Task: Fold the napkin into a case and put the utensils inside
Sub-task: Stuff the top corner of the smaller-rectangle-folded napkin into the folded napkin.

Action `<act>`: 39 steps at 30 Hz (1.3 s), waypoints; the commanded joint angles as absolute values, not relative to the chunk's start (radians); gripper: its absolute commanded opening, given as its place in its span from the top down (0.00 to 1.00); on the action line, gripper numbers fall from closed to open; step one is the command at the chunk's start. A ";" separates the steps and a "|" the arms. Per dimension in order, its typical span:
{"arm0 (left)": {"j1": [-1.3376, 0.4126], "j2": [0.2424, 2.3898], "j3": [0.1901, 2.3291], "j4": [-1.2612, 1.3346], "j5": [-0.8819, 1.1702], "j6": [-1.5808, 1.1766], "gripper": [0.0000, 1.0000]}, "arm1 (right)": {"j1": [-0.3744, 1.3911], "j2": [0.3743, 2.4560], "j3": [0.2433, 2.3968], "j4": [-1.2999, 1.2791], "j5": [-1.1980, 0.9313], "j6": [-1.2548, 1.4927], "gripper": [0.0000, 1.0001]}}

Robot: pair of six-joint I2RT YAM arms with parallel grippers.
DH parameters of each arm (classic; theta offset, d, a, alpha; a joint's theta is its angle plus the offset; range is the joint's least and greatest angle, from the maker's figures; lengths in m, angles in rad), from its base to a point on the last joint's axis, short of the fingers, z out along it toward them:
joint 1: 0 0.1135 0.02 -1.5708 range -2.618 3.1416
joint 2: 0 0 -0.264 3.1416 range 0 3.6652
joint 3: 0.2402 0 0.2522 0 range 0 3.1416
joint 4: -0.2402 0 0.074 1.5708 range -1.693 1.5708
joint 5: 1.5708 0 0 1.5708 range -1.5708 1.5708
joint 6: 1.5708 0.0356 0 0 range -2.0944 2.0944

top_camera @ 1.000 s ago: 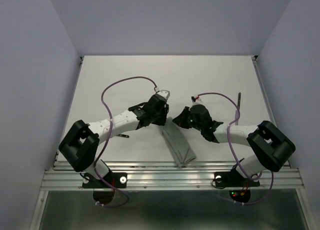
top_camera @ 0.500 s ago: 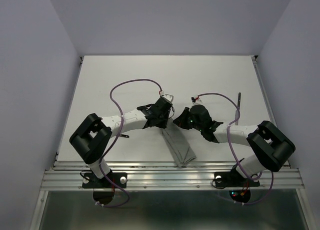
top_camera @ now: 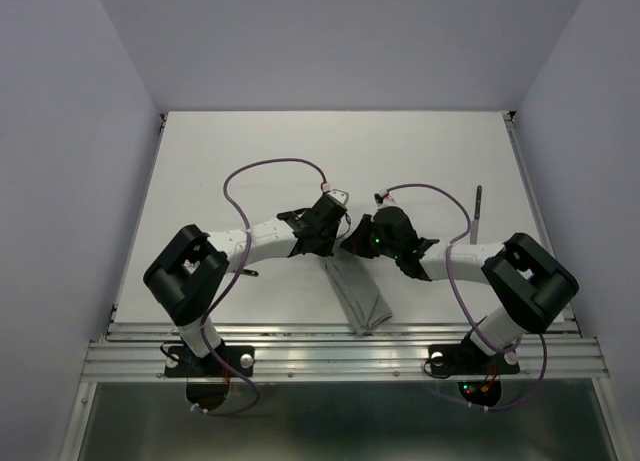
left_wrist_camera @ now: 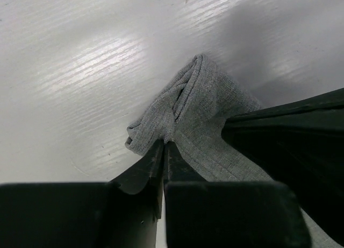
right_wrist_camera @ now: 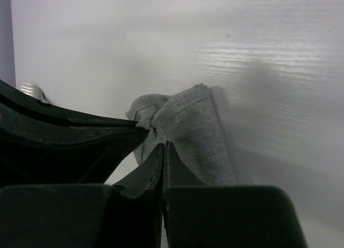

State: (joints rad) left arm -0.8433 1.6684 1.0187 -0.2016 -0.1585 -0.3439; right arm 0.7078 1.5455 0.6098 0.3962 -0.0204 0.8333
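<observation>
Lying on the white surface (top_camera: 250, 161), the napkin (top_camera: 358, 296) is folded into a narrow grey strip that runs slantwise, with its near end close to the surface's front edge. Both arms reach in to the strip's far end, one from each side, and meet just above it. The left hand (top_camera: 334, 247) sits at the left corner of that far end. In the left wrist view its fingers (left_wrist_camera: 145, 170) are drawn almost together on a bunched tuck of cloth, and the creases in the napkin run straight into the tips, so it is pinching the napkin there. The right hand (top_camera: 350, 247) sits just beside it at the same end. In the right wrist view its fingers (right_wrist_camera: 177, 172) are pressed together with only a thin seam between them and the tips are low against the cloth. Whether any fold is caught between them I cannot tell. One utensil (top_camera: 478, 203) lies well to the right of the napkin, slim and dark. Part of a second utensil (top_camera: 247, 273) shows to the napkin's left, mostly hidden under the left arm.
</observation>
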 commanded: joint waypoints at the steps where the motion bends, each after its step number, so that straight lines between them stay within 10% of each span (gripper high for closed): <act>1: -0.848 1.690 1.060 -0.201 -0.167 -0.322 0.91 | 0.709 1.592 0.690 0.423 -0.109 0.793 0.99; 39: -0.792 1.617 1.052 -0.169 0.041 -0.308 1.00 | 0.709 1.767 0.798 0.488 -0.097 0.836 0.99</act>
